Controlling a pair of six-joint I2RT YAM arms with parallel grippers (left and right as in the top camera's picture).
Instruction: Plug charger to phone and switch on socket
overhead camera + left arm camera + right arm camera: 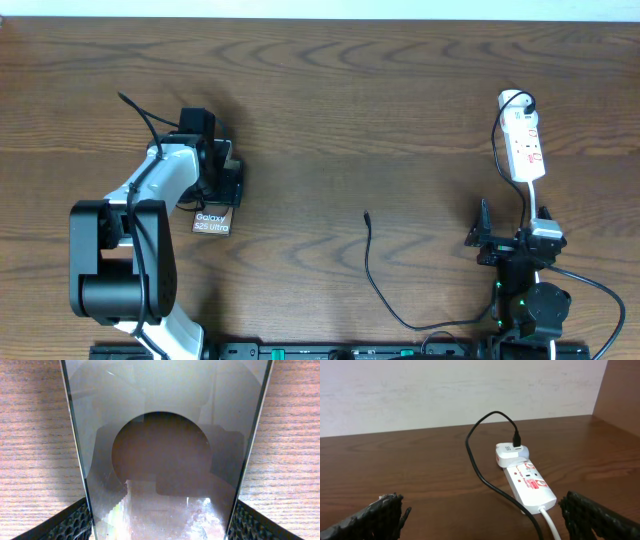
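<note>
Phone (pixel 165 435) nearest, left jaws clamped on its long edges, left side of bench (pixel 350 90). Right jaws wide, empty, near socket (pixel 525 145). Charger (pixel 375 275) tip loose mid-bench. Best: hold phone steady, pinch charger just behind tip.

White socket (pixel 524 148) with red marks, black charger (pixel 517 439), glossy dark phone (pixel 165 450), brown wood-grain table (pixel 350 100)

At nine o'clock you read "Galaxy S25 Ultra" on the phone (pixel 211 222); red print on the power strip (pixel 525 150) is illegible.
</note>
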